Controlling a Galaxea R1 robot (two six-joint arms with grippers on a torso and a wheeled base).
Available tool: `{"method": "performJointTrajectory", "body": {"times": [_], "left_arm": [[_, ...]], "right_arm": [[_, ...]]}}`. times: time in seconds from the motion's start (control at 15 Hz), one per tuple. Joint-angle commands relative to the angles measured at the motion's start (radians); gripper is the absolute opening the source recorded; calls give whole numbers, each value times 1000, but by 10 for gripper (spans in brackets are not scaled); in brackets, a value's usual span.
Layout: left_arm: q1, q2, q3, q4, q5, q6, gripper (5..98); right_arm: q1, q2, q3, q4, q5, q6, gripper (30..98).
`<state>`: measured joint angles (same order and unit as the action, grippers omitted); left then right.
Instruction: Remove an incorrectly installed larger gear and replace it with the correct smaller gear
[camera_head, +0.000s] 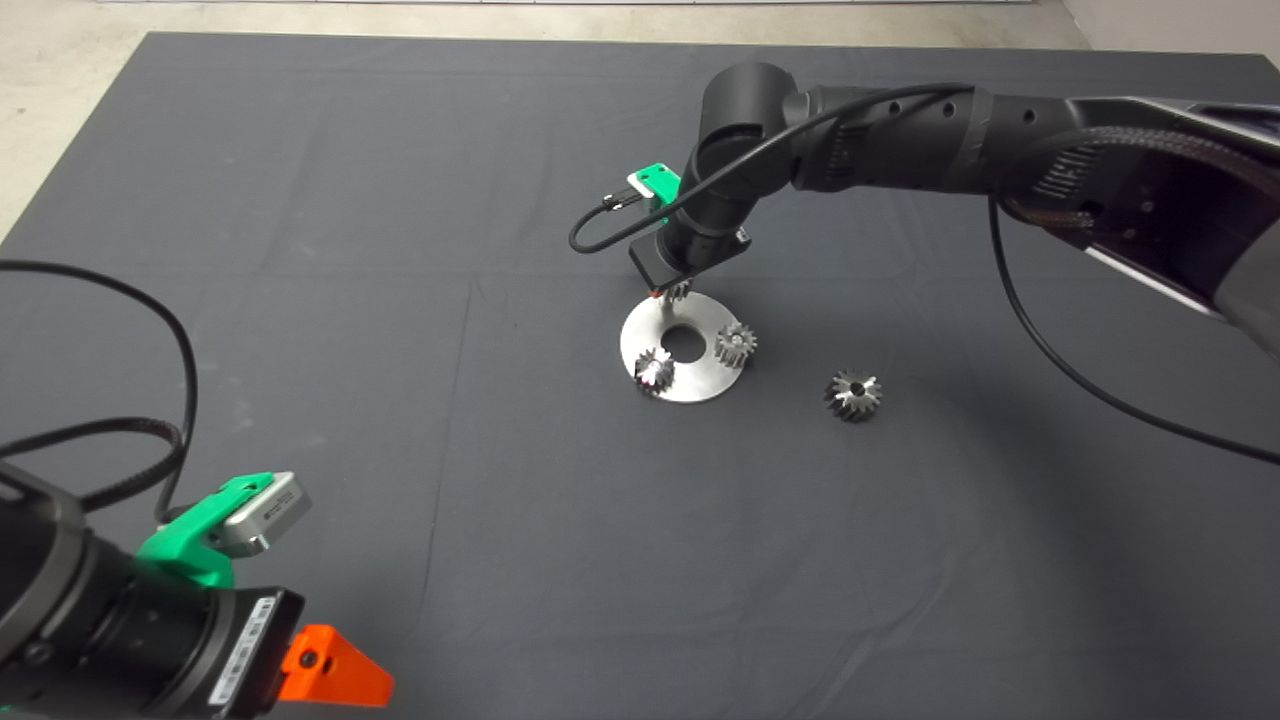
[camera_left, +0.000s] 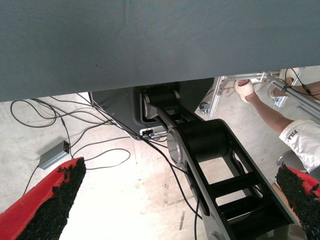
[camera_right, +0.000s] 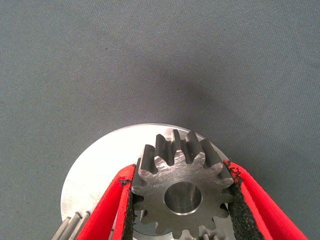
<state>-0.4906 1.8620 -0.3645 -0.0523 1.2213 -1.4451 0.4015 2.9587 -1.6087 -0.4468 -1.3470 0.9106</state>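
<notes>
- Right gripper (camera_right: 182, 200): clamped on the smaller gear (camera_right: 182, 192), black pads pressed against teeth on both sides, bore showing light and facing the wrist camera.
- Held directly over the round steel plate (camera_head: 690, 385), at its far edge; bore axis upright, so seating probably calls for a straight descent.
- Larger gear (camera_head: 853, 394): flat on the mat (camera_head: 400, 300), off the plate, toward the right arm's side.
- Left gripper (camera_left: 175, 200): spread apart, empty, parked at the near left corner, well apart from the plate.

Head camera high above the desk (camera_head: 300, 250) looking down, right wrist camera close over the round plate (camera_head: 690, 385) (camera_right: 95, 170) both views share, left wrist camera facing the floor (camera_left: 125, 200) under the desk edge.
</notes>
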Motion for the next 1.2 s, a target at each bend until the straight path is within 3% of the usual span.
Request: {"method": "performJointTrajectory", "body": {"times": [0.0, 1.13], "left_arm": [[0, -3, 12, 0, -2, 2, 984], [0, -2, 12, 0, -3, 2, 984]], "right_arm": [[28, 0, 15, 14, 5, 5, 402], [31, -8, 46, 10, -11, 2, 404]]}}
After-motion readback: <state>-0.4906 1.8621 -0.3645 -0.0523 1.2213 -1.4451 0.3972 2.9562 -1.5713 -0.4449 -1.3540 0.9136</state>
